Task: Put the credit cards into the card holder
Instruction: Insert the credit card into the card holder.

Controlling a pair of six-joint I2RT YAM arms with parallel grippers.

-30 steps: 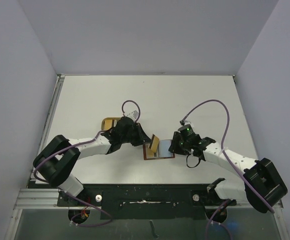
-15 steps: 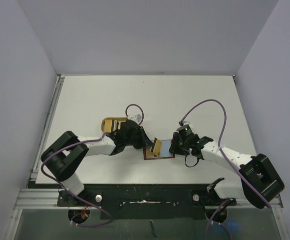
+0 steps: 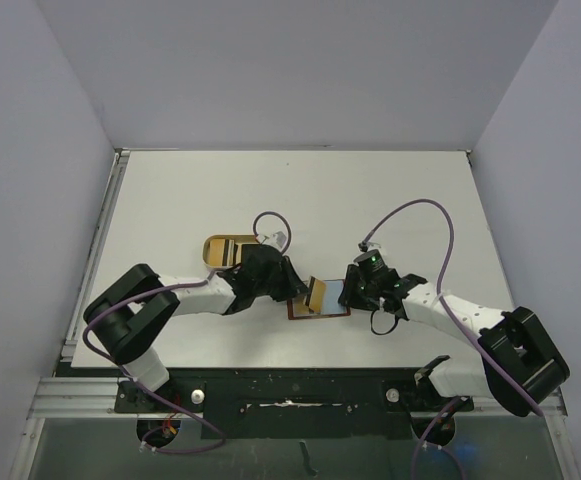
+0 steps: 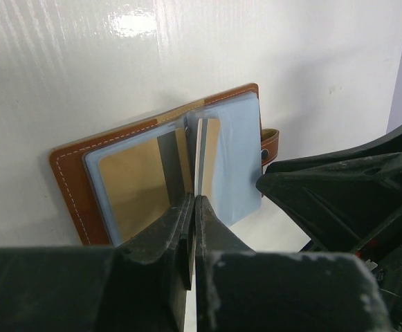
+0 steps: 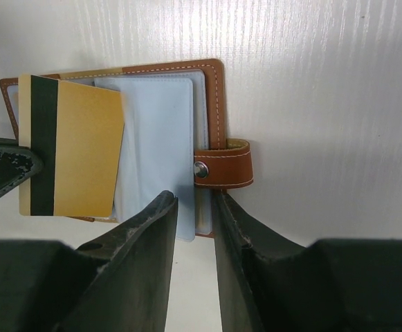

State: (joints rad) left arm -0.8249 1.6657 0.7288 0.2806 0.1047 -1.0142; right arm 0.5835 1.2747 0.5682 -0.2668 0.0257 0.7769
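Note:
The brown card holder (image 3: 332, 313) lies open on the table, clear sleeves up, with a tan card (image 4: 135, 183) in its left pocket. My left gripper (image 4: 194, 200) is shut on a gold credit card with a dark stripe (image 5: 76, 145). It holds the card on edge over the holder's middle (image 4: 211, 149). My right gripper (image 5: 194, 200) stands a narrow gap apart at the holder's right edge. It is beside the snap tab (image 5: 225, 166), and a pale blue sleeve corner (image 5: 156, 145) reaches its left finger. In the top view the two grippers (image 3: 305, 292) (image 3: 348, 295) face each other across the holder.
A tan round-ended tray (image 3: 226, 247) with a dark stripe sits on the table behind the left arm. The left arm's purple cable (image 3: 268, 222) loops above it. White table (image 3: 300, 190) stretches to the far wall.
My left gripper has lowered the gold card a little over the open holder. The right gripper has barely moved.

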